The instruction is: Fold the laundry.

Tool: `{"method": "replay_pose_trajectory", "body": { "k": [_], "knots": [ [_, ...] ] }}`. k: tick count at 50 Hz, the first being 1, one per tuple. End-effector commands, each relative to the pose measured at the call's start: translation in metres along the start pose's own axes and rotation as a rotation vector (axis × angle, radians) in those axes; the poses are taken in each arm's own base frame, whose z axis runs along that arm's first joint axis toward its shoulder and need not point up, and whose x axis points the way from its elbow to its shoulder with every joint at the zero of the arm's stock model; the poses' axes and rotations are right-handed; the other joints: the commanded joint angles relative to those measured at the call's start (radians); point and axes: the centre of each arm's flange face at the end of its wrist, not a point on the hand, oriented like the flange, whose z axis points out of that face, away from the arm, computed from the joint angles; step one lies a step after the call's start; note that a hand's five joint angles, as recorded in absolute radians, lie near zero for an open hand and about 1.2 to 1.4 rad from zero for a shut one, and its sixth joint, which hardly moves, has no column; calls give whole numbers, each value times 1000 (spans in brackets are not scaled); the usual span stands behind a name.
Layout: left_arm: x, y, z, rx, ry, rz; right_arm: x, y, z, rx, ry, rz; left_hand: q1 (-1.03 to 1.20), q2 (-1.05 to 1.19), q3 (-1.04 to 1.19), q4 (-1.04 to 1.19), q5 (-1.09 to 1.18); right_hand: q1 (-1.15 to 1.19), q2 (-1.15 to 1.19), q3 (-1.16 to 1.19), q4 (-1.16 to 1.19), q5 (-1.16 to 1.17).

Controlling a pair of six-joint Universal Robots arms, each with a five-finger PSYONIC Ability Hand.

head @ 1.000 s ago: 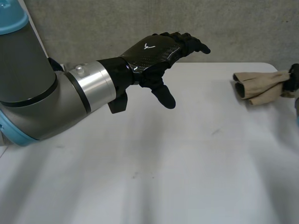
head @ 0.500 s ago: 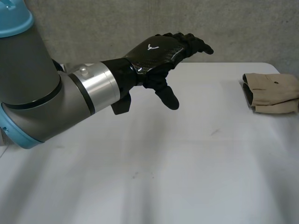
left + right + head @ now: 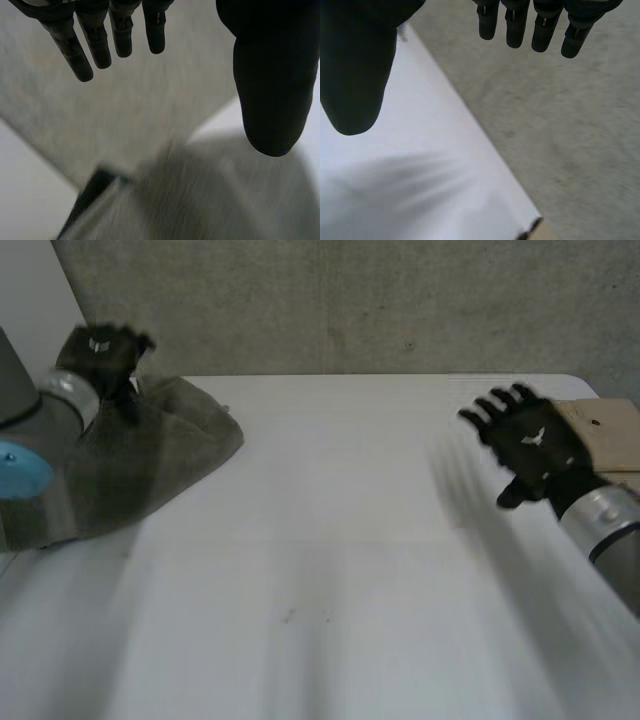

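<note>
A grey-green cloth (image 3: 175, 455) lies loosely crumpled at the far left corner of the worktop (image 3: 340, 570). The left robot hand (image 3: 103, 348) hangs over the cloth's far edge, its fingers (image 3: 82, 55) straight and well apart from the thumb, holding nothing. The cloth lies below its palm. A folded tan cloth (image 3: 612, 435) sits at the far right corner. The right robot hand (image 3: 530, 445) is raised just beside it, fingers spread wide and empty.
</note>
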Motion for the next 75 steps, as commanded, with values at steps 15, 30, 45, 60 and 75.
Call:
{"method": "replay_pose_trajectory", "body": {
  "k": [15, 30, 45, 60, 75],
  "knots": [
    [45, -36, -8, 308, 91, 87, -17, 26, -8, -158, -31, -1, 1143, 1150, 1147, 1154, 1161, -54, -35, -36, -37, -46],
    [189, -93, -131, 401, 653, -254, 17, 5, -6, -151, 147, -39, 1143, 1150, 1147, 1154, 1161, -54, -35, -36, -37, -46],
    [233, -49, -155, 172, 797, -100, 24, 8, -8, -208, 138, 24, -54, -47, -51, -44, -37, -54, -35, -36, -37, -46],
    [126, -70, -103, 238, 516, -104, -35, -54, -45, -272, -115, 298, -57, -50, -54, -47, -40, -54, -35, -36, -37, -46],
    [155, 42, -26, -5, 565, -14, -138, -69, -80, -195, -297, 252, -22, -15, -19, -12, -5, -54, -35, -36, -37, -46]
  ]
}}
